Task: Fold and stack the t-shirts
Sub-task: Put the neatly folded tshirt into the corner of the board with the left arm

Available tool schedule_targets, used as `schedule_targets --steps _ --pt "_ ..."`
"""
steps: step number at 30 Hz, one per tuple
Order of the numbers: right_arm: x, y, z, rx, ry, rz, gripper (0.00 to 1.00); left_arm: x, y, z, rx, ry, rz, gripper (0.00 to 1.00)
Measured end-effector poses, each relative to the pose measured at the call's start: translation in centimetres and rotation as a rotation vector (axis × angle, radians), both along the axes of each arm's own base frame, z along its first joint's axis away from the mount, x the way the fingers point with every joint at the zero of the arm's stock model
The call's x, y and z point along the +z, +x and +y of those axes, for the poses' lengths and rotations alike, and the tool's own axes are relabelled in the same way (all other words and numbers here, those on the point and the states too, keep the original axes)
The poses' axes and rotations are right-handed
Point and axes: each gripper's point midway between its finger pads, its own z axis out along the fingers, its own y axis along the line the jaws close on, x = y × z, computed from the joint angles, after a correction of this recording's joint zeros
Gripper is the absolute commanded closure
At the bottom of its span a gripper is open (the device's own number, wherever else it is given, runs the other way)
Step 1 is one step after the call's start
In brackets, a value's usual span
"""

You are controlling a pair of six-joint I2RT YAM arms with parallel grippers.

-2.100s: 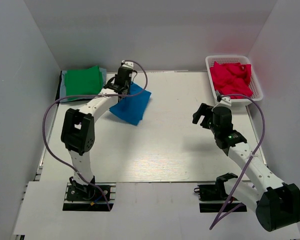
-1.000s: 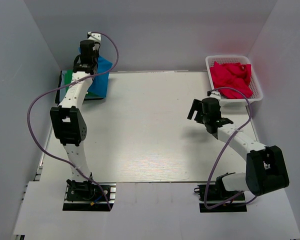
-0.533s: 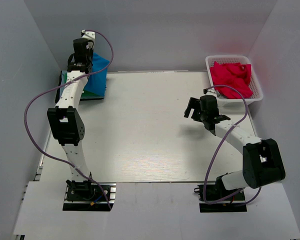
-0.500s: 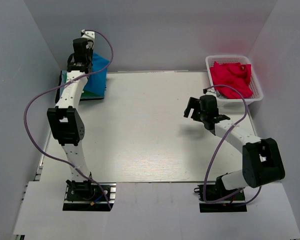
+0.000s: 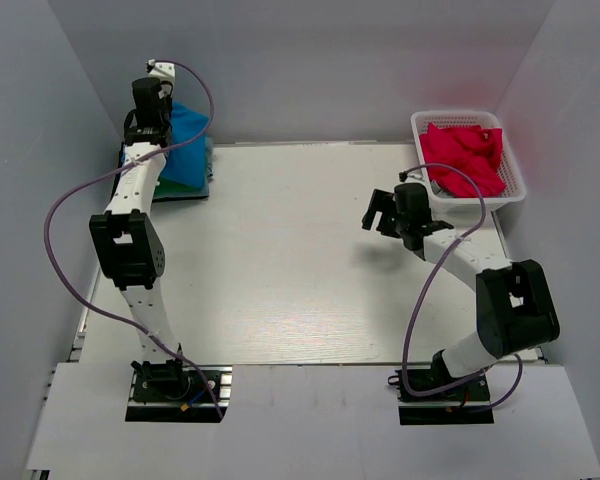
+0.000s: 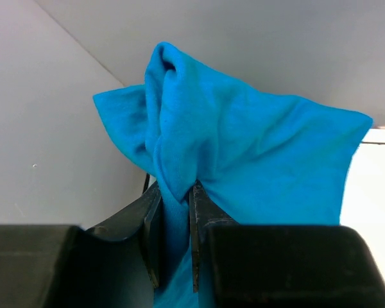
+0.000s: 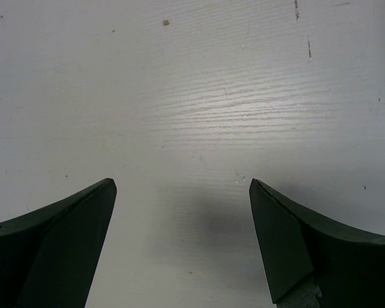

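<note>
White table (image 5: 300, 260) w/ wood grain, inside grey walls. At far-left corner: left gripper (image 6: 173, 212) closed narrow on blue shirt (image 6: 256, 147), cloth bunched betw. the jaws, held up in the air close to back wall. On right side: right gripper (image 7: 183, 186) wide open, holding nothing, hovering over bare table, near white basket (image 5: 515, 190). In basket at far right: pink shirts (image 5: 460, 155), crumpled in a pile.

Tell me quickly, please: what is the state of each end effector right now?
Left end effector: closed, holding the blue t-shirt.
Right end effector: open, holding nothing.
</note>
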Motion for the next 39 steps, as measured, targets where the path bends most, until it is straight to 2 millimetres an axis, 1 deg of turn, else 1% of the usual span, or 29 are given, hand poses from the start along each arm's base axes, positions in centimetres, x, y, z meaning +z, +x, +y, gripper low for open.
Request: schedule_targets --steps 1,3,5,7,11,12,13,14,15,17,20,24,26,28,29,30,31,32,34,36,37,39 --pt "0.0 0.3 0.1 0.000 0.001 0.000 0.10 -0.1 0.2 0.3 0.004 0.003 -0.004 1.00" --pt "0.1 0.9 0.4 0.003 0.003 -0.002 0.10 -1.3 0.7 1.1 0.017 0.007 0.008 1.00" --pt "0.2 1.5 0.6 0.006 0.006 -0.002 0.10 -2.5 1.2 1.7 0.027 0.010 0.018 1.00" --pt "0.1 1.7 0.7 0.007 0.005 0.000 0.10 -4.2 1.6 2.3 0.038 0.012 0.042 1.00" --pt "0.2 2.4 1.0 0.010 0.004 0.001 0.10 -6.9 2.1 3.3 0.065 0.018 0.080 1.00" --pt "0.2 2.5 1.1 0.010 0.004 0.000 0.10 -7.3 2.2 3.7 0.080 0.022 0.085 0.94" --pt "0.2 2.7 1.1 0.011 0.004 0.000 0.10 -7.6 2.2 4.0 0.094 0.026 0.088 0.73" --pt "0.2 2.8 1.1 0.011 0.004 0.000 0.10 -7.9 2.1 4.5 0.118 0.033 0.091 0.21" --pt "0.1 2.9 1.2 0.011 0.004 0.002 0.10 -7.9 2.3 5.0 0.139 0.040 0.091 0.00" --pt "0.0 3.0 1.2 0.011 0.001 0.008 0.10 -7.6 2.8 5.9 0.195 0.052 0.072 0.00" --pt "0.0 3.1 1.3 0.012 0.000 0.017 0.10 -7.0 2.5 7.0 0.264 0.071 0.059 0.00" --pt "0.3 3.0 1.5 0.022 0.007 0.018 0.10 -6.2 1.9 7.3 0.302 0.060 0.044 0.00" --pt "0.9 2.8 1.5 0.029 0.016 0.006 0.10 -5.5 1.4 7.1 0.307 0.040 0.040 0.00" --pt "2.1 2.0 1.4 0.036 0.028 -0.021 0.10 -4.7 0.6 6.3 0.297 0.000 0.030 0.00" --pt "2.9 1.3 1.2 0.039 0.037 -0.040 0.10 -4.2 0.0 5.7 0.279 -0.029 0.029 0.00" --pt "3.5 0.8 1.2 0.043 0.044 -0.057 0.10 -3.9 -0.7 4.9 0.253 -0.065 0.035 0.00" --pt "4.6 -0.2 0.9 0.046 0.058 -0.090 0.10 -3.5 -1.7 3.7 0.221 -0.119 0.029 0.00" --pt "5.4 -0.9 0.7 0.049 0.068 -0.112 0.10 -2.9 -2.6 2.7 0.190 -0.164 0.021 0.00" --pt "6.5 -2.3 0.3 0.053 0.084 -0.153 0.10 -1.8 -5.6 -0.5 0.092 -0.281 0.004 0.00" --pt "6.7 -3.7 -0.1 0.054 0.092 -0.169 0.10 -0.9 -8.9 -3.9 -0.007 -0.392 -0.034 0.00" --pt "6.6 -4.3 -0.3 0.053 0.095 -0.171 0.10 -0.4 -10.7 -6.0 -0.067 -0.452 -0.059 0.00" --pt "6.0 -5.7 -0.8 0.051 0.096 -0.167 0.10 -1.0 -14.6 -10.2 -0.206 -0.573 -0.071 0.00"
